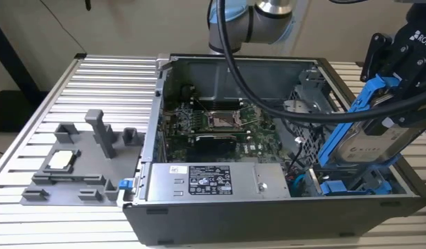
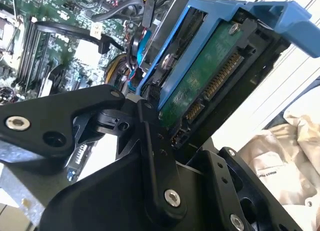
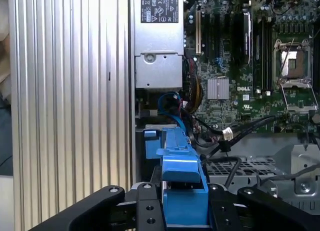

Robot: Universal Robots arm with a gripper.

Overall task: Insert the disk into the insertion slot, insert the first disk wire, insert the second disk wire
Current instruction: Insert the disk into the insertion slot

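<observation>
- Ribbed metal worktop (image 1: 95, 78) carries an open computer case (image 1: 268, 220), with a grey fixture tray (image 1: 74, 166) beside it on the exterior view's left.
- The hand (image 3: 182, 206) is clamped on the upper end of the disk (image 1: 368, 140), one finger on each side of its blue frame.
- The disk stands about upright. Its long axis runs from the hand down into the case.
- Its lower end sits at the mouth of the drive bay (image 1: 303, 137), just beside the grey power box (image 1: 213, 181); whether it touches the bay, I cannot tell.
- The arm reaches in from above at the exterior view's right, wrist pointing almost straight down.
- In the second wrist view the disk's connector (image 2: 220, 81) is bare, with no wire plugged in.
</observation>
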